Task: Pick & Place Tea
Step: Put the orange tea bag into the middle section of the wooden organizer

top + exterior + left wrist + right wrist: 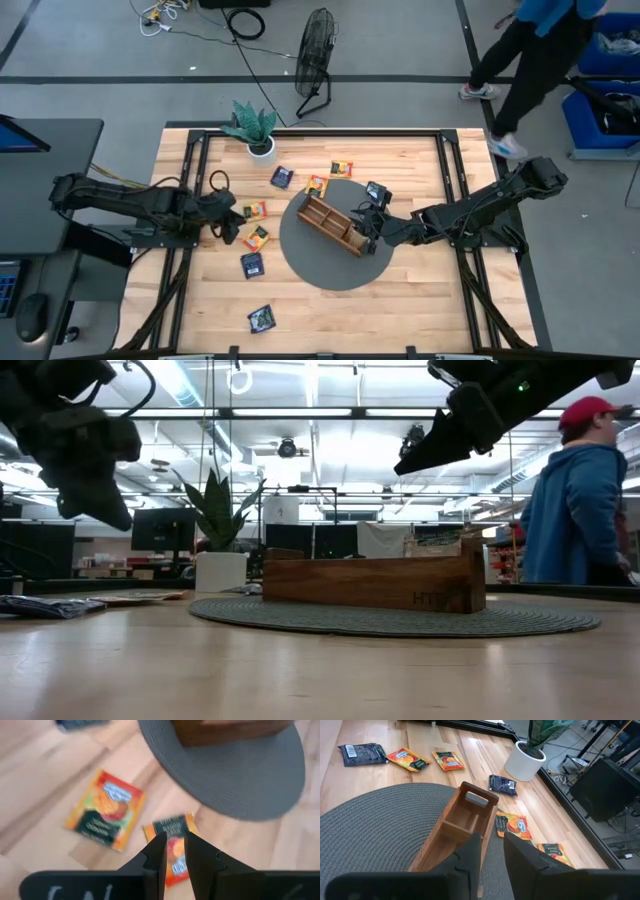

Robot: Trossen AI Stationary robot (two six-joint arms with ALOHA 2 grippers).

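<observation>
Overhead, left gripper (174,851) above an orange tea sachet (172,851), right gripper (492,851) over wooden tray (460,827), jaws narrow, empty.

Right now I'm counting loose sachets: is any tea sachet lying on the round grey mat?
Yes, partly: the round grey woven mat carries the long wooden divided tray and part of one orange sachet; the other sachets lie on the wooden tabletop.

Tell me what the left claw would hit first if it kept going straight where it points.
Probably the orange-yellow square tea sachet seen between the left claw's narrowly parted fingers, lying on the wooden table beside the round grey mat. Height above it is unclear.
</observation>
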